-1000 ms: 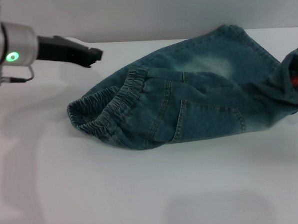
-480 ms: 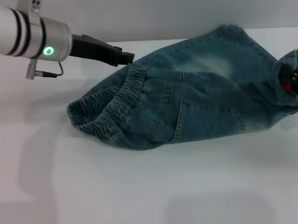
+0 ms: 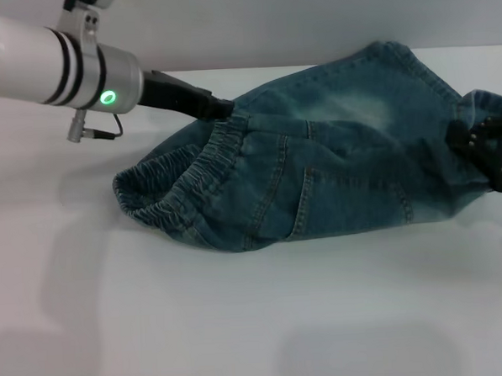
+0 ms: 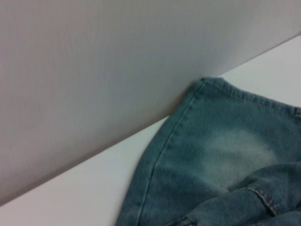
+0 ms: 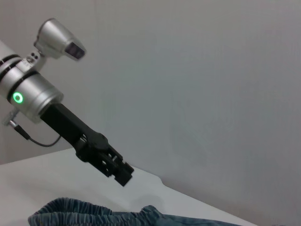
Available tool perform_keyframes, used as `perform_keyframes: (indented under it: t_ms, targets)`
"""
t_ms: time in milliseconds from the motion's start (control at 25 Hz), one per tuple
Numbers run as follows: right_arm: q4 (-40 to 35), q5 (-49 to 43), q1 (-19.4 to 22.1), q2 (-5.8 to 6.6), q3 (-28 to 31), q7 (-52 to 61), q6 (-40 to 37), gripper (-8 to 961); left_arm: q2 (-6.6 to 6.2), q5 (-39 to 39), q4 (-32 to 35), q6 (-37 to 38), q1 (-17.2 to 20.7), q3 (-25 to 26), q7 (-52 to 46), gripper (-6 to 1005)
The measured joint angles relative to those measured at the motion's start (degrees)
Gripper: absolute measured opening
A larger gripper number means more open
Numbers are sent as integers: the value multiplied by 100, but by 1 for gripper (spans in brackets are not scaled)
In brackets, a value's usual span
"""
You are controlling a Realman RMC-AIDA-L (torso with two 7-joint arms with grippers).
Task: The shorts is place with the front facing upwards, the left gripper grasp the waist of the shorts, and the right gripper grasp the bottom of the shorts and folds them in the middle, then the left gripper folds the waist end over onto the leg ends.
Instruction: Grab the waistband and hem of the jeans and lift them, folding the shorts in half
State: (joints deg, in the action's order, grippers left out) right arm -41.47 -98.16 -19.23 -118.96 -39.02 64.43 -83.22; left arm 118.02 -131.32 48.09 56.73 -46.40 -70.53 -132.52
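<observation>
The blue-green denim shorts [image 3: 326, 171] lie flat across the table, with the gathered elastic waist [image 3: 163, 197] at the left and the leg ends [image 3: 481, 107] at the right. My left gripper [image 3: 217, 108], black jaws on a white-and-silver arm with a green light, sits at the far edge of the waist. In the right wrist view the left gripper [image 5: 123, 175] hangs a little above the elastic band of the shorts [image 5: 89, 217], not touching it. My right gripper [image 3: 486, 146], black with silver screws, is over the leg ends at the right edge. The left wrist view shows a faded leg of the shorts [image 4: 225, 165].
The white table [image 3: 241, 323] stretches bare in front of the shorts. A grey wall [image 3: 268, 23] rises right behind the table's far edge, close to the far leg of the shorts.
My left gripper has moved right and down to the far edge of the waist. My right gripper has come in from the right over the leg ends, hiding the red edge.
</observation>
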Motion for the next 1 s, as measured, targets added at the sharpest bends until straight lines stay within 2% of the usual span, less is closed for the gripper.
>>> perform_keyframes:
  t_ms: [360, 600, 720, 1000]
  targets:
    - [12, 0, -34, -4, -125, -2, -4, 75, 32, -114, -498, -381, -227, -146, -189, 415]
    - [16, 0, -37, -4, -132, -2, -164, 77, 36, -119, -621, -530, -267, -213, -205, 531]
    - [67, 0, -37, -4, -132, -2, -214, 78, 57, -91, -1001, -930, -423, -363, -214, 623]
    - [131, 0, -23, -4, -132, -61, -279, 80, 85, -18, -1188, -1212, -461, -455, -222, 614]
